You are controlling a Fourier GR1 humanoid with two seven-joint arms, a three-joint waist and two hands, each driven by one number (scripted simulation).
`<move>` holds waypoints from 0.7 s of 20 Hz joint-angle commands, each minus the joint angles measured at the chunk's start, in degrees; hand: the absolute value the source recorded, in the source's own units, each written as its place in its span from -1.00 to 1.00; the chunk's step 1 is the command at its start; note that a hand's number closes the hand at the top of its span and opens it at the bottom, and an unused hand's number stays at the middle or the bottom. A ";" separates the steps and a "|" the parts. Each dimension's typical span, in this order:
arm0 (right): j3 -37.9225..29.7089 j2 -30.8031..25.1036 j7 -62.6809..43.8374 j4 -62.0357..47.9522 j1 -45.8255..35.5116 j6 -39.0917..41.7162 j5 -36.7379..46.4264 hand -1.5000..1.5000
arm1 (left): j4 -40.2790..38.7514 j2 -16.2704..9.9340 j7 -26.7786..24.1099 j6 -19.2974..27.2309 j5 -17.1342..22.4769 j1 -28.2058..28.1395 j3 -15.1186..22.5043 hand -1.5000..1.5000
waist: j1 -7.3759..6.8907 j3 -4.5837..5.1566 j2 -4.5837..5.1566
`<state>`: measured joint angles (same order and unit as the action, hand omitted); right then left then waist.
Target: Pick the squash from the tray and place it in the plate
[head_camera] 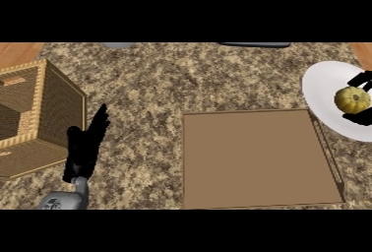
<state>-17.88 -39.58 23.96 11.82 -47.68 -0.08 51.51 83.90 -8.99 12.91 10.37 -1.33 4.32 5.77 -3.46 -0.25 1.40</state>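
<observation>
A yellow squash [353, 100] sits over the white plate [325, 93] at the far right of the granite counter [181, 78], pinched between the black fingers of the robot's right hand [361, 81], which enters from the right edge; one dark finger shows above the squash and another part of the hand [359, 117] below it, so the squash is bracketed far and near. Whether the squash already touches the plate's surface cannot be told from this angle. The brown tray [254, 157], a flat square with a thin raised rim, lies in the middle right of the counter, its far right corner just beside the plate's near edge, and its floor is bare. On the left side, the left hand [85, 147] rests upright near the lower edge, its fingers straight, pressed close together and pointing away from the robot, holding nothing; the grey forearm [65, 199] shows beneath it. A woven wicker basket [62, 106] stands at the far left, just beside that hand, its open mouth tilted toward the camera. Strips of wooden surface [18, 51] show at the far left and far right corners beyond the counter, and two dark shapes too cut off to identify sit along the far edge.
</observation>
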 commanded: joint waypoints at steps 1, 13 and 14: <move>0.97 -1.07 1.65 -3.68 0.68 2.43 1.37 -1.00 | 2.01 -1.28 0.15 -1.80 1.29 -1.54 -0.63 0.00 | -1.26 -0.14 0.38; -17.29 -4.19 18.19 -5.97 -4.18 19.73 -18.36 -1.00 | 0.24 -0.48 0.35 -0.58 0.31 0.22 -1.03 0.00 | 0.82 -0.20 -0.06; -18.38 -5.03 19.48 -6.63 -1.69 20.49 -19.47 -1.00 | 0.92 -0.09 2.56 0.56 0.12 1.99 -1.39 0.00 | 1.78 -0.18 -0.27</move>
<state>-30.50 -42.78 41.27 7.05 -49.86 15.10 38.01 84.21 -9.07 13.44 10.41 -1.30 4.41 4.95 -2.47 -0.40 1.23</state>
